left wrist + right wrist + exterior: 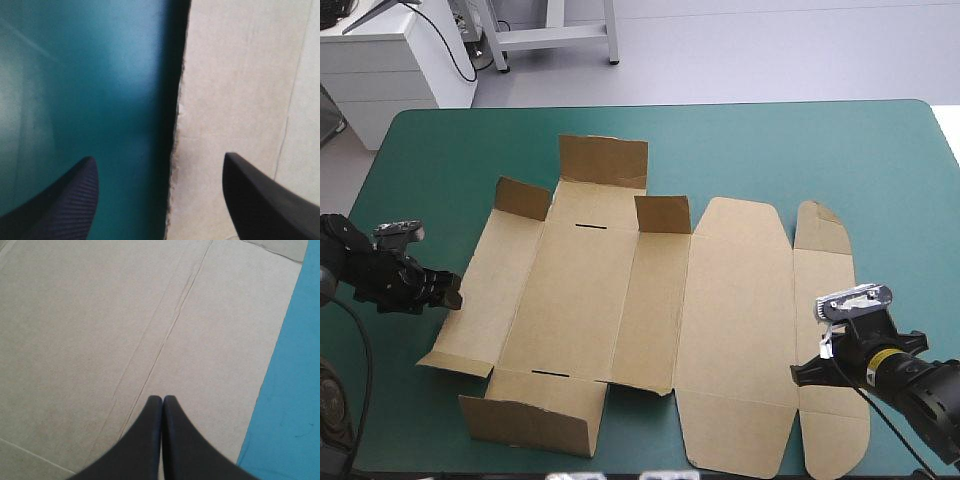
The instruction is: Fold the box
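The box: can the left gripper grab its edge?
Probably yes: the left gripper is open, one finger over the teal-green cover, one over the box, the edge between them and nothing blocking.

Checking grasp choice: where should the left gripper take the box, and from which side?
Likely the box's left edge, from the table's left: it casts a shadow, so seems lifted, and the open left gripper straddles it.

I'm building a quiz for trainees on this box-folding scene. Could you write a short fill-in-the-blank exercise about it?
1. The left gripper has its jaws ____.
2. The right gripper has its jaws ____.
3. The edge of the box runs ____ the left gripper's jaws.
Missing words: open; shut; between.
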`<move>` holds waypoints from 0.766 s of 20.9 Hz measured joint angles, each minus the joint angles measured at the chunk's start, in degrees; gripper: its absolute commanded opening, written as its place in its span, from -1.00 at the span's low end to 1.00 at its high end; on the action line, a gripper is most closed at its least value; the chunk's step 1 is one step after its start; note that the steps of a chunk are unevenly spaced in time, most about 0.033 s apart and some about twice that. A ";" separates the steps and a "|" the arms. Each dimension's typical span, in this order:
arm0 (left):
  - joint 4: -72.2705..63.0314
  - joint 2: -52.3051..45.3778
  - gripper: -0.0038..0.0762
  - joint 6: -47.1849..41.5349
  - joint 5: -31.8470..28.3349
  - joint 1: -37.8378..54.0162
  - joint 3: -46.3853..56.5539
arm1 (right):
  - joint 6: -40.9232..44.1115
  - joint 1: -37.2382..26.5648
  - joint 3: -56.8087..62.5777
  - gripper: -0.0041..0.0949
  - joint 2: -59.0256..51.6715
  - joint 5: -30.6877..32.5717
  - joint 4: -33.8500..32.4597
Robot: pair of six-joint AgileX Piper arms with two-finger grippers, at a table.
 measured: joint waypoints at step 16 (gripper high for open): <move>-11.35 9.59 -0.33 -0.69 3.99 -10.01 -1.07 | -0.23 0.00 0.00 -0.95 0.00 1.89 0.11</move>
